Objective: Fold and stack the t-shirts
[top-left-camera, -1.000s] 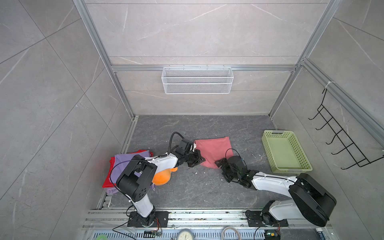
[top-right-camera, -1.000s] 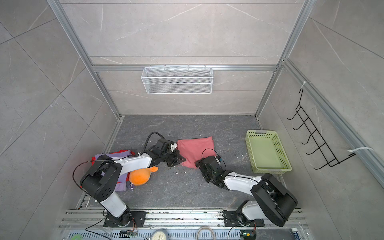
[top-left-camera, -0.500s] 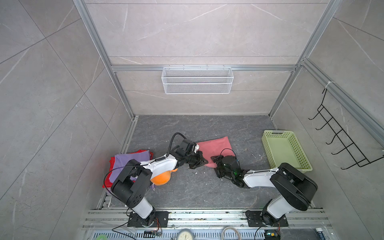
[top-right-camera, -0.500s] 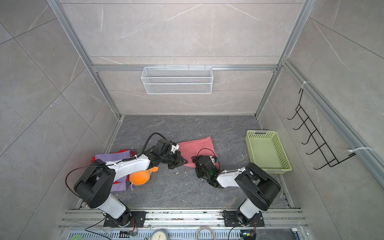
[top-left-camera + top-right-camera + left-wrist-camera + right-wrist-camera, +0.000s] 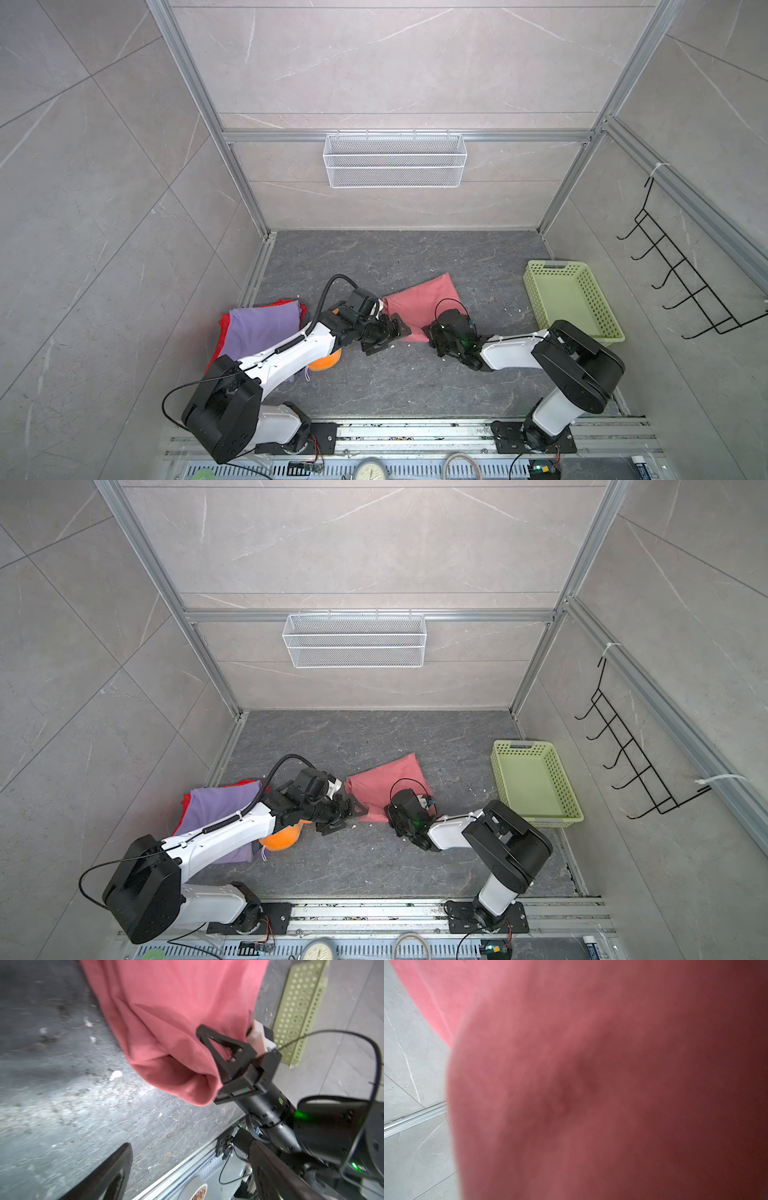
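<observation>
We record two containers. The pale green basket (image 5: 575, 305) stands at the right of the desk (image 5: 374, 386), close to the right wall; only its own perforated floor and walls show. The white wire basket (image 5: 395, 166) hangs on the back wall, and through its mesh we see only tile.

The salmon-pink t-shirt (image 5: 417, 299) lies folded into a rough rectangle in the middle of the desk, well apart from the green basket. The right jaws are clamped on its near edge. In the left wrist view one black finger (image 5: 246, 1052) lies over the cloth, which puckers and lifts there. The finger beneath is hidden. The right wrist view is almost wholly filled by blurred pink cloth.

The left jaws stand wide apart and hold nothing, just beside the shirt's near left corner. The left wrist view shows bare desk between the fingers.

At the left of the desk the lavender-purple t-shirt (image 5: 262, 332) lies flat on the bright red t-shirt (image 5: 223, 336), of which only the edges show. The orange plush toy (image 5: 326, 362) sits by the pile's near right corner. The left arm (image 5: 291, 353) crosses above both and hides part of each. White flecks dot the desk. A black hook rack (image 5: 684, 266) hangs on the right wall.
</observation>
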{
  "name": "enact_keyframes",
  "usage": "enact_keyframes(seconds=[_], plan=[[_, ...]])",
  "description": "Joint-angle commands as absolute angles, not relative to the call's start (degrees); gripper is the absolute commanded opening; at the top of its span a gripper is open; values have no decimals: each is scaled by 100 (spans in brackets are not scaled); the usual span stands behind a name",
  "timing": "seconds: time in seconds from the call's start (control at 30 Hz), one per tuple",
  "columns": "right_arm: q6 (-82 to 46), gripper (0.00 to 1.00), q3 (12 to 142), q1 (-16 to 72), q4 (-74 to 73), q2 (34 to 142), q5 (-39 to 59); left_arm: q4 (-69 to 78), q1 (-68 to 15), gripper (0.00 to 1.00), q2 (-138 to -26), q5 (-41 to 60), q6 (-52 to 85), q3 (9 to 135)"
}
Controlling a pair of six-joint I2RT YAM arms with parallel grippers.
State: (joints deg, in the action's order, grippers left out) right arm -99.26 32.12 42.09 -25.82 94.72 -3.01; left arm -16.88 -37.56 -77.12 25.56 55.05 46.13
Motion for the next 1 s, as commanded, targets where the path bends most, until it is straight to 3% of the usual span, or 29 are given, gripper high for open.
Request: enact_keyframes(seconds=[0.0,0.27,0.83,0.97], plan=[[-9802,0,3321,4226,-2188,9230,-185,-1545,-3615,93,-8053,2467,5680,4615],[-9772,1,3399,4227,-2074,8983,-172,-130,-3537,94,-9143,2803,6465,4650],[-9590,1,3457,4231,-2258,9019,123,2670,-3476,95,-10399,3043,7923,4278],[-9455,2,3431,4231,-2415,9049,118,2760,-3480,93,-10708,3089,8007,4462]])
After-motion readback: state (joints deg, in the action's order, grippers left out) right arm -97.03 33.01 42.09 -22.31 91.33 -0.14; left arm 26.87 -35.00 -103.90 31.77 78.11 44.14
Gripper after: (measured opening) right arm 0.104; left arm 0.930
